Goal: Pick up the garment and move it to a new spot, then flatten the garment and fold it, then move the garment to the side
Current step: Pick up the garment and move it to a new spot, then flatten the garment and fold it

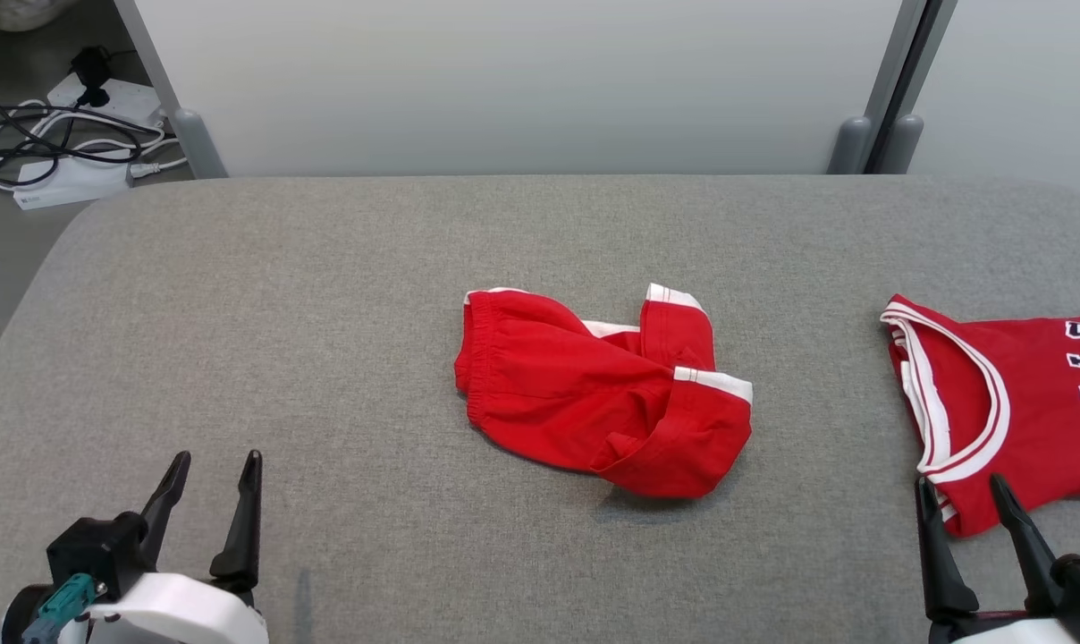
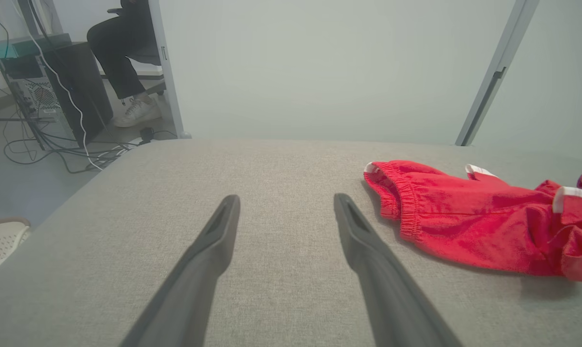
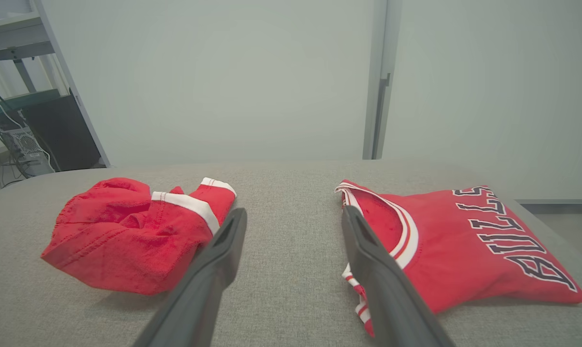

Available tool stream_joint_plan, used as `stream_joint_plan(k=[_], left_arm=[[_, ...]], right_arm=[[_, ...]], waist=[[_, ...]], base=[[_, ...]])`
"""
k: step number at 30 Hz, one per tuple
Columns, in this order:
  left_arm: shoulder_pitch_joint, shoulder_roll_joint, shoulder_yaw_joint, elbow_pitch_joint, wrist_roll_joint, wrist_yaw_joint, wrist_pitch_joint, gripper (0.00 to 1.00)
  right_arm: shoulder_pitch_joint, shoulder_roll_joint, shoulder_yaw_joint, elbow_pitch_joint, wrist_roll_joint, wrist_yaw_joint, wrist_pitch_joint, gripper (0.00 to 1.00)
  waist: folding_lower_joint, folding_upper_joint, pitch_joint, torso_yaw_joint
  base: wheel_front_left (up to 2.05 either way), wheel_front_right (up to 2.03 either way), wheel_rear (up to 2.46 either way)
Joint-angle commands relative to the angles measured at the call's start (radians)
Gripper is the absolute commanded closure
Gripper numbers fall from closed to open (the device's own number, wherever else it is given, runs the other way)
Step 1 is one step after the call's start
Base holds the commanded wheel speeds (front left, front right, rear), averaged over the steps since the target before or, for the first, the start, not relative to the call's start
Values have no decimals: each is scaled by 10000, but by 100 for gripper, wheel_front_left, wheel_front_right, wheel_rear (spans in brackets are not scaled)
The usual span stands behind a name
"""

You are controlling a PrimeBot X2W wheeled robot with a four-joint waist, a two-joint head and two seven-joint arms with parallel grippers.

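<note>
Wide-open, empty left gripper (image 1: 218, 458) and right gripper (image 1: 961, 483), crumpled red shorts (image 1: 585, 394) mid grey fabric table (image 1: 307, 304), folded Bulls jersey (image 1: 1032, 420) at right edge

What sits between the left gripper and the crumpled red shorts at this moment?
Nothing stands there. In the head view, bare grey padded surface runs from the open left gripper to the red shorts.

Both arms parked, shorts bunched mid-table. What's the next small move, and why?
Probably ease the left gripper forward and right toward the waistband of the red shorts. Both grippers are open and empty, the shorts lie crumpled with the waistband facing the left side, and the right gripper sits close by the folded jersey, which it could snag.
</note>
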State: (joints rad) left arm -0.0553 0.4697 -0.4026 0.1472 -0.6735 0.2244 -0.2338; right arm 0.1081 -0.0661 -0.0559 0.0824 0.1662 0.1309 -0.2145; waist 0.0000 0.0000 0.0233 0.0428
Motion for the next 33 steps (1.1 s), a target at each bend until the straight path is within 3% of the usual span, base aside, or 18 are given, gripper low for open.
stream_joint_plan(k=[1, 16, 33], left_arm=[[-253, 415, 485, -215, -78, -68, -116, 0], [416, 596, 1141, -621, -449, -92, -217, 0], [350, 457, 937, -1295, -388, 142, -1, 0]], right_arm=[[-94, -142, 215, -258, -113, -2, 32, 0], [342, 31, 269, -635, -171, -2, 216, 0], [-39, -9, 576, -732, -90, -2, 325, 0]], waist=[[0, 0, -63, 8], [0, 0, -212, 65], [0, 0, 48, 11]], base=[[0, 0, 0], [0, 0, 0], [0, 0, 0]])
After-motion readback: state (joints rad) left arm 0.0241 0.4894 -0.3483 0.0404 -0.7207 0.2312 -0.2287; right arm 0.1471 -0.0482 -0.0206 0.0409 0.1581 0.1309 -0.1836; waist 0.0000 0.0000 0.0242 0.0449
